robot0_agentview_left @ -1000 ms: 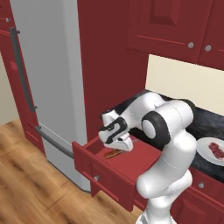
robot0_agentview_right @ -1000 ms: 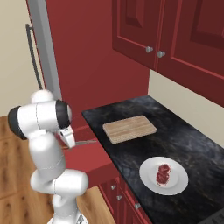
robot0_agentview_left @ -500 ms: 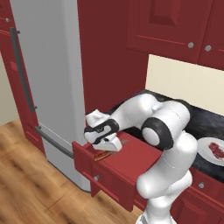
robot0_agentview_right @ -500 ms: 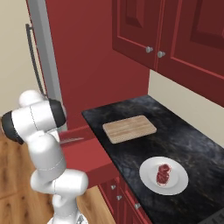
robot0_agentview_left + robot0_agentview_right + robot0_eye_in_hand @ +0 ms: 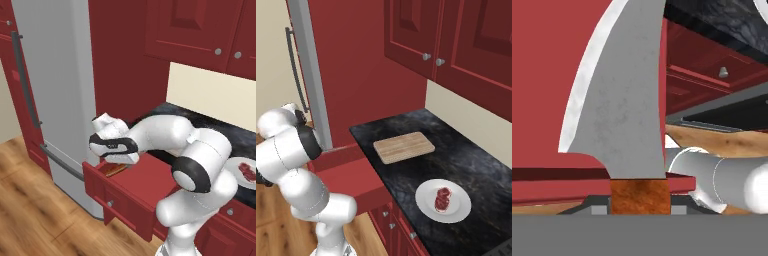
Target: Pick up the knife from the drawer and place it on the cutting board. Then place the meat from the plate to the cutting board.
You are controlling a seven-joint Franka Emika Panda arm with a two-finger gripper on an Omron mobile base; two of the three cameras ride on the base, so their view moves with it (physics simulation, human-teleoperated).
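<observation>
Knife [image 5: 624, 100] sits clamped by its handle in the tool [image 5: 640, 205] over the drawer [image 5: 145, 182].

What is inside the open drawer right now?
The knife sits over the drawer floor, its brown handle clamped by the gripper. The hand covers the drawer's left end; whether the blade touches the floor is unclear.

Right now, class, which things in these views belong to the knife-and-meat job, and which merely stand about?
Belonging:
knife, clamped in the gripper
drawer, open
cutting board
meat
plate

Standing about:
fridge
wall cabinets
counter
</observation>
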